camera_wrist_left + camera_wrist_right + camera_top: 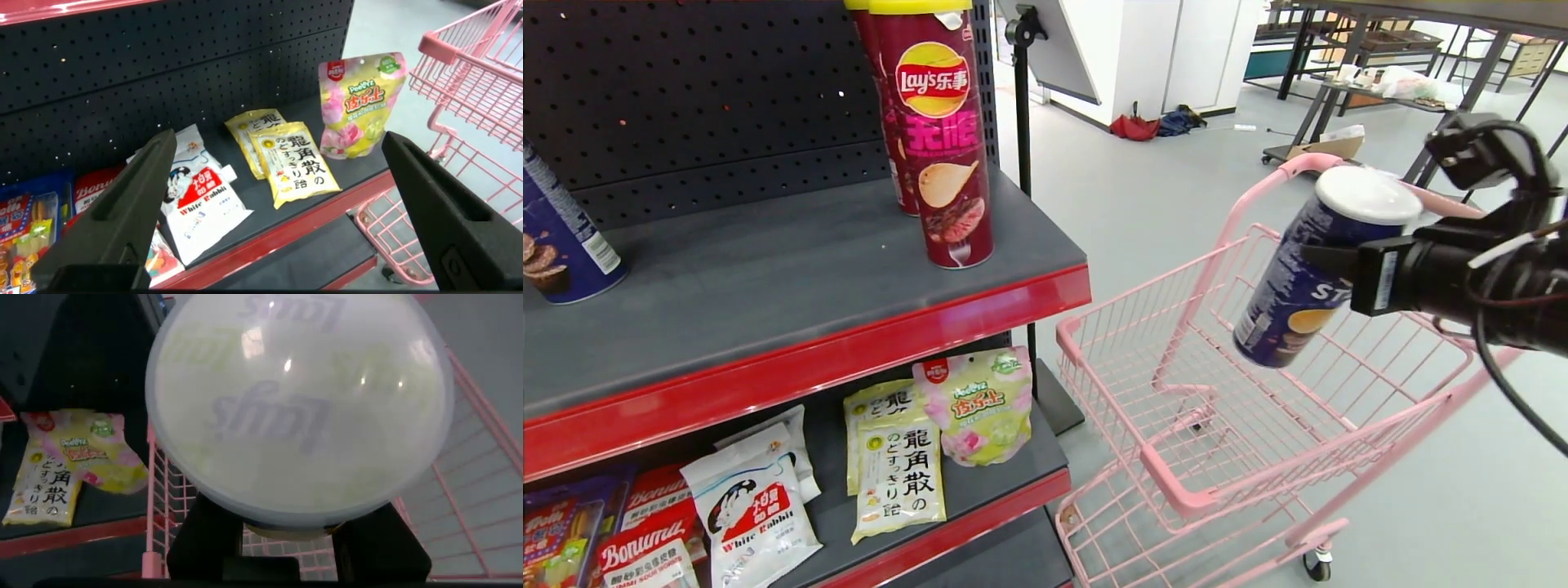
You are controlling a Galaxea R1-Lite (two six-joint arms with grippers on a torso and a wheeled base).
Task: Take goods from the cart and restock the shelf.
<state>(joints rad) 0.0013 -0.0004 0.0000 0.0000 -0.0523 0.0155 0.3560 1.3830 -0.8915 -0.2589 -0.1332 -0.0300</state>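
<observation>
My right gripper (1339, 269) is shut on a dark blue chip can (1303, 282) with a white lid (298, 404), held tilted above the pink cart (1225, 408). The cart's basket looks bare beneath it. On the grey upper shelf (768, 286) stand a maroon chip can (941, 139) with another behind it, and a blue can (560, 237) at the far left. My left gripper (278, 212) is open in front of the lower shelf (327, 212), facing its snack bags.
The lower shelf holds a green-pink pouch (980, 404), yellow candy bags (894, 465), a white bag (756, 510) and red packs (645, 543). A black pegboard (686, 98) backs the shelves. A stand pole (1023, 98) rises by the shelf's right end. Open floor lies beyond the cart.
</observation>
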